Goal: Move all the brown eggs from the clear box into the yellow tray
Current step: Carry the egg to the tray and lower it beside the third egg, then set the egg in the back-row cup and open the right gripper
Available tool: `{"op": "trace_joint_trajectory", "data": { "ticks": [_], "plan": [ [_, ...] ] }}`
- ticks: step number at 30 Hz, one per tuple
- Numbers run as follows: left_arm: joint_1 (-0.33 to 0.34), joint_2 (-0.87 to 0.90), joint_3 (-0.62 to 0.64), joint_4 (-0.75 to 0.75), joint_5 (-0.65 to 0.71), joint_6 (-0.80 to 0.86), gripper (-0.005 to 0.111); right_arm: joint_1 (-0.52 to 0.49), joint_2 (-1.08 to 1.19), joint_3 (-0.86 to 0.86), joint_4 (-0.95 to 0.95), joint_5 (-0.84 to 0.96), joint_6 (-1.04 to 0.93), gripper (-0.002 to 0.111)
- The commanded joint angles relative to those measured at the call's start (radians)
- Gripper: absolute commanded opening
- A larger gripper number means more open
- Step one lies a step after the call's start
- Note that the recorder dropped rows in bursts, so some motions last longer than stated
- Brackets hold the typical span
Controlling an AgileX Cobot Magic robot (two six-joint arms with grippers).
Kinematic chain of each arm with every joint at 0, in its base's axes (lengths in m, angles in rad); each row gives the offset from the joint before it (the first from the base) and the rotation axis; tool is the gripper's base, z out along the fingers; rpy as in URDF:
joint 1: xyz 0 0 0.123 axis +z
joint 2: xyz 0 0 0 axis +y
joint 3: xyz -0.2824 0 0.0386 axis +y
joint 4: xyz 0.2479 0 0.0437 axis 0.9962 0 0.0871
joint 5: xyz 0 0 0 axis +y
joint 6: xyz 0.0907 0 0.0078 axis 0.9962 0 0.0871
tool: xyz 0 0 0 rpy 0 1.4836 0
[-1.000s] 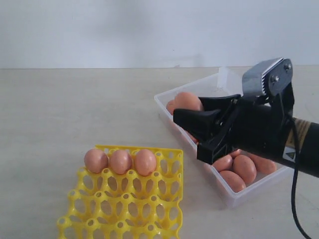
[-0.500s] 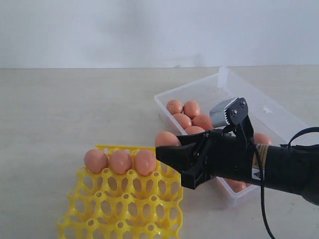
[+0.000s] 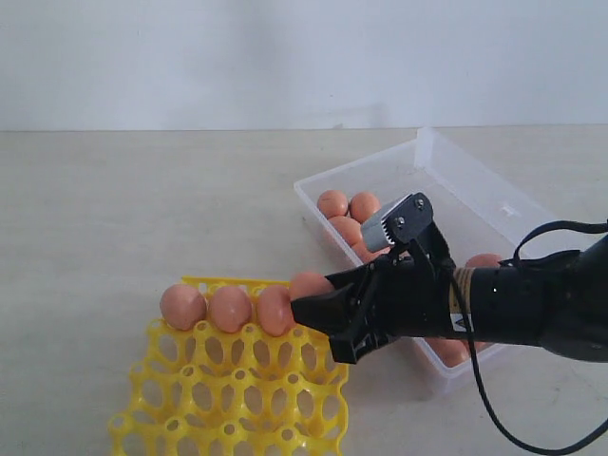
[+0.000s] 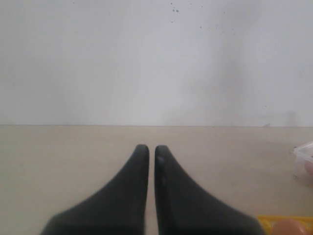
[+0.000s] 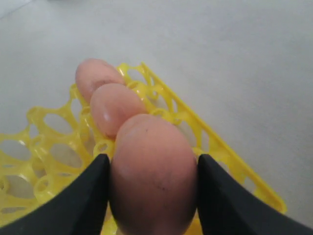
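Note:
My right gripper (image 3: 317,306) is shut on a brown egg (image 3: 309,283), holding it just over the back right corner of the yellow tray (image 3: 237,399). In the right wrist view this held egg (image 5: 151,176) fills the gap between the black fingers (image 5: 85,196). Three brown eggs (image 3: 228,308) stand in the tray's back row, beside the held one. Several more eggs (image 3: 348,209) lie in the clear box (image 3: 446,180) behind the arm, partly hidden by it. The left gripper (image 4: 151,150) is shut on nothing, high over bare table.
The box's clear lid flap (image 3: 494,190) lies open along its far side. The tray's front rows of cups (image 3: 190,418) hold nothing. In the left wrist view a corner of the tray (image 4: 268,221) and of the box (image 4: 304,159) show at the edge.
The right gripper has carried the egg from above the clear box leftward and down to the tray's back right corner. The three eggs in the tray have not moved.

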Motion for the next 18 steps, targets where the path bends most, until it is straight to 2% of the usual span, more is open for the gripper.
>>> {"op": "trace_joint_trajectory", "data": {
  "ticks": [1, 5, 11, 13, 18],
  "plan": [
    [0.001, -0.004, -0.003, -0.003, -0.008, -0.007, 0.004, 0.0, 0.002, -0.004, -0.011, 0.009, -0.001, 0.0],
    [0.001, -0.004, -0.003, -0.003, -0.008, -0.007, 0.004, 0.0, 0.002, -0.004, 0.001, 0.035, -0.003, 0.007],
    [0.001, -0.004, -0.003, -0.003, -0.008, -0.007, 0.004, 0.0, 0.002, -0.004, 0.013, 0.096, -0.006, 0.037],
    [0.001, -0.004, -0.003, -0.003, -0.006, -0.007, 0.004, 0.0, 0.002, -0.004, 0.013, 0.096, -0.006, 0.041],
    [0.001, -0.004, -0.003, -0.003, -0.005, -0.007, 0.004, 0.0, 0.002, -0.016, 0.013, 0.091, -0.006, 0.042]
  ]
}}
